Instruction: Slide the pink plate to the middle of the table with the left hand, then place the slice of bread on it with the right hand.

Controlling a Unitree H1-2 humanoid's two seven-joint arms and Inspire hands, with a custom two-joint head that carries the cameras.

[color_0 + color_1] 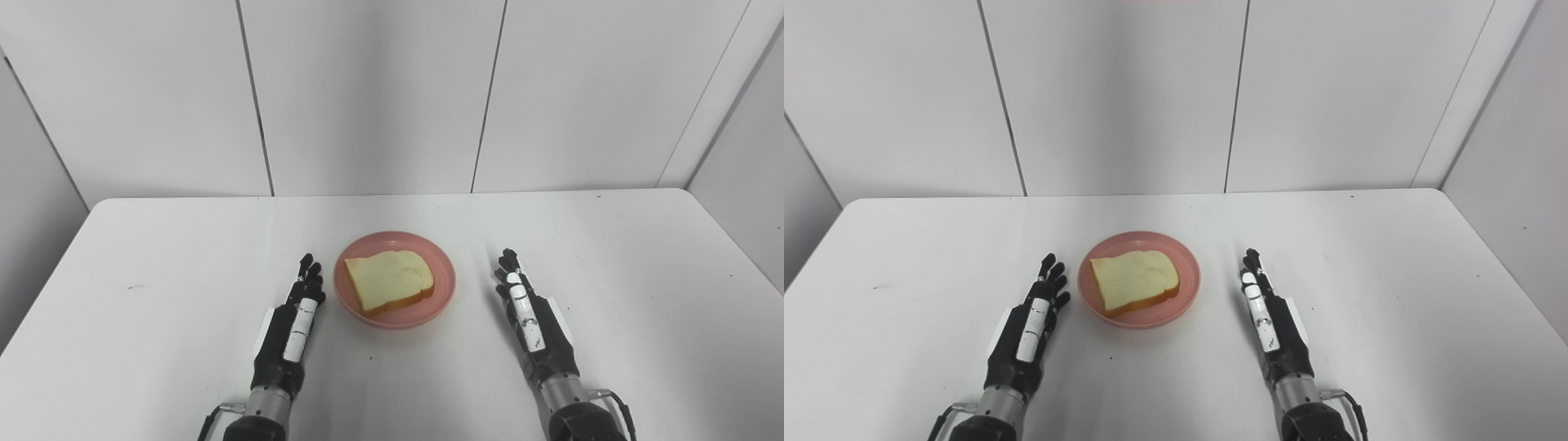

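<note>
Two hands lie low over the white bench (184, 257), one on each side of the pink plate (441, 288), which sits at the centre of the frame. The slice of bread (389, 280) already lies flat on it, inside the rim, so both parts of the task look done.

The left hand (294, 324) is just beside the plate's left rim, not touching it, with fingers stretched forward close together and nothing held. The right hand (530, 318) is a little further off on the right of the frame, in the same posture and also empty.

What remains, as I judge it, is to draw both hands straight back toward the bottom edge; the left one should keep clear of the rim so the plate is not nudged off centre.

The bread is pale cream with a golden-brown crust, squarish with a rounded top, its longer side running slantwise. The plate is round, shallow and glossy.
</note>
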